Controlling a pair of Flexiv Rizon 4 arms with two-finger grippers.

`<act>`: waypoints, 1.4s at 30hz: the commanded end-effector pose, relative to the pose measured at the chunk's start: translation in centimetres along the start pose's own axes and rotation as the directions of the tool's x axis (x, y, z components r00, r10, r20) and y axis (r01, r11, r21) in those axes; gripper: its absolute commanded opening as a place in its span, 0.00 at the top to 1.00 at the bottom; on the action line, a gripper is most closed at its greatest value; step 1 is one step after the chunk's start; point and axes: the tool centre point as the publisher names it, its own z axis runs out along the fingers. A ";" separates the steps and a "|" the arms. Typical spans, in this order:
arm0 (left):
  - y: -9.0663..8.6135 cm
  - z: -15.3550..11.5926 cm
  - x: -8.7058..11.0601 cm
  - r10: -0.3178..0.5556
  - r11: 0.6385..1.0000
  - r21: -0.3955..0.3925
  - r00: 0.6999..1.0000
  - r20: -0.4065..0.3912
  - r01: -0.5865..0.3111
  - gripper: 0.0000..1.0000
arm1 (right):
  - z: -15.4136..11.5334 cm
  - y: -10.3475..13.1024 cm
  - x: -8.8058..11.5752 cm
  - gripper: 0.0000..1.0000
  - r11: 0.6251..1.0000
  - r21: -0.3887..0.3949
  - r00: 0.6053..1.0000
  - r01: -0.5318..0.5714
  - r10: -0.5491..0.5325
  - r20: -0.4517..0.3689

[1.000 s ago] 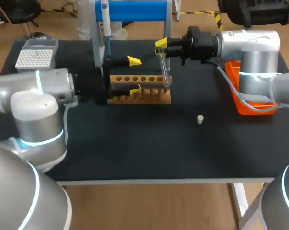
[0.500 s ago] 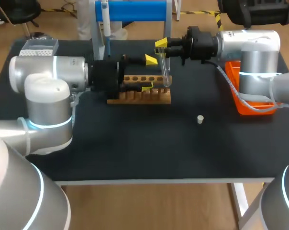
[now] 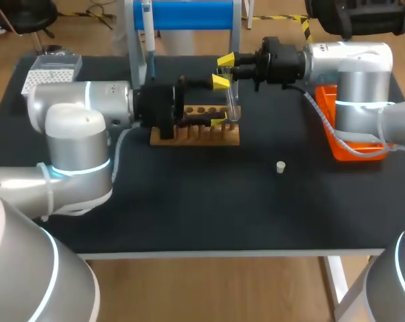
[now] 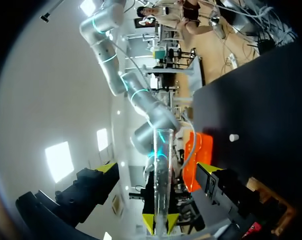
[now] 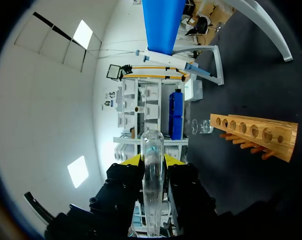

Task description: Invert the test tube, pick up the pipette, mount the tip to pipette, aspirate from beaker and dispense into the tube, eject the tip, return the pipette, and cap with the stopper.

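Right now the right gripper (image 3: pixel 226 66) is clenching the test tube (image 3: pixel 231 100) level above the wooden rack's (image 3: pixel 189 137) right end. The left gripper (image 3: pixel 220 102) is straddling the tube's horizontal axis, fingers spread wide, not touching.

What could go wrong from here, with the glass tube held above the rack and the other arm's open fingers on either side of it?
1. The right gripper holds the test tube only near its far end. If the left gripper, open around it, closes off-centre, the glass may tilt, slip or crack.
2. The tube is held well above the wooden rack. Dropping it there could knock it against the rack.
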 end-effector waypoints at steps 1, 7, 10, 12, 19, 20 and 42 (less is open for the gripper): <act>-0.2 0.9 -0.7 -0.006 1.000 -0.012 1.000 -0.008 0.005 0.00 | -0.1 0.0 0.1 1.00 1.000 0.001 1.000 0.000 0.000 0.003; -0.4 1.7 -0.4 -0.042 0.999 -0.003 0.998 -0.041 0.042 0.00 | -0.1 0.0 0.1 1.00 1.000 0.001 1.000 0.000 0.000 0.003; -0.5 2.1 0.0 -0.065 0.998 0.000 0.995 -0.076 0.065 0.00 | -0.1 0.0 0.1 1.00 1.000 0.001 1.000 0.000 0.000 0.003; -0.6 2.2 0.1 -0.079 0.997 0.001 0.995 -0.067 0.080 0.00 | -0.1 0.0 0.1 1.00 1.000 0.001 1.000 0.000 0.000 0.003; -0.6 2.2 0.1 -0.104 0.995 -0.008 0.993 -0.052 0.104 0.00 | -0.1 0.0 0.1 1.00 1.000 0.001 1.000 0.000 0.000 0.003; -0.7 2.2 0.1 -0.103 0.995 -0.007 0.994 -0.046 0.102 0.00 | -0.1 0.0 0.1 1.00 1.000 0.001 1.000 0.000 0.000 0.003; -0.7 2.1 0.5 -0.016 1.000 0.005 1.000 -0.022 0.016 0.58 | -0.1 0.0 0.1 1.00 1.000 0.001 1.000 0.000 0.000 0.003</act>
